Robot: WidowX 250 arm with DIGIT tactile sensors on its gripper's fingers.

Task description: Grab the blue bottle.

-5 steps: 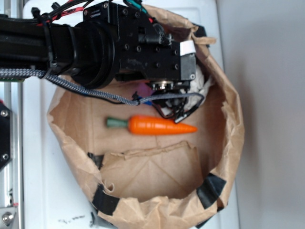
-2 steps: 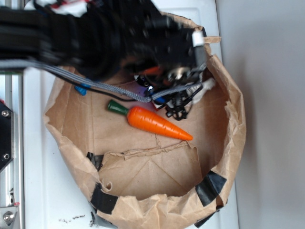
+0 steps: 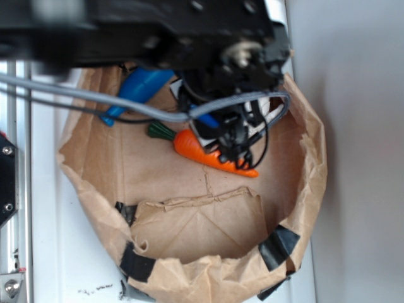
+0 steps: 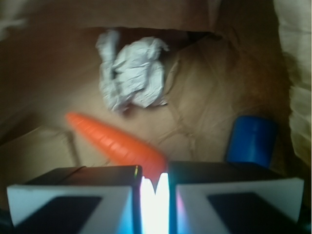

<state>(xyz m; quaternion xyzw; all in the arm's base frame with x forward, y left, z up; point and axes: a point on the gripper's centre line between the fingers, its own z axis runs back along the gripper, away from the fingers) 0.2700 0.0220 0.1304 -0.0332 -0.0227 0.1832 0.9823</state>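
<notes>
No readable text in either view.

No letters, numbers, brand marks or signs can be made out on the blurred black arm, the paper bag [image 3: 208, 278], the blue bottle [image 3: 140, 88] or the orange carrot [image 3: 202, 151]; small dark specks on the white surface below the bag are too tiny to read as writing.

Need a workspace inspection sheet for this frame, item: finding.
Surface: brown paper bag cut low, black tape patches on rim, on white top.
Job's things: blue bottle lying at the bag's far-left side, free of the tool.
Clutter: orange carrot lying mid-bag; crumpled white paper.
Grippers: tool above the carrot; open or shut unclear.
Cables: grey braided cable crossing the bottle.
Surroundings: grey wall on right.
</notes>
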